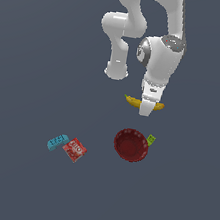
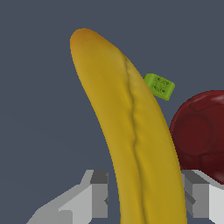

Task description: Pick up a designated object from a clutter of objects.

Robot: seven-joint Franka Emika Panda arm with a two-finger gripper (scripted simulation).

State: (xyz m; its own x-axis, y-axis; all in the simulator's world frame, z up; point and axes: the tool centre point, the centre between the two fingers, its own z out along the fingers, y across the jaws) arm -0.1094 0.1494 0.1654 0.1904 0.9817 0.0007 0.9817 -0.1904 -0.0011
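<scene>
The yellow banana (image 2: 131,131) lies lengthwise between my fingers in the wrist view and fills the middle of that picture. In the exterior view its two ends (image 1: 131,101) stick out on either side of my gripper (image 1: 146,109), which points straight down over its middle. The jaws stand on either side of the banana. One finger (image 2: 99,192) shows a thin dark gap to the peel, and the other finger (image 2: 194,194) is right at its edge. I cannot tell whether the banana rests on the floor or is raised.
A dark red ribbed bowl (image 1: 131,145) sits just in front of the banana, with a small green block (image 1: 151,139) by its rim; both also show in the wrist view, the bowl (image 2: 201,131) and the block (image 2: 160,85). A blue toy brick (image 1: 57,142) and a red box (image 1: 75,150) lie together toward the exterior view's left.
</scene>
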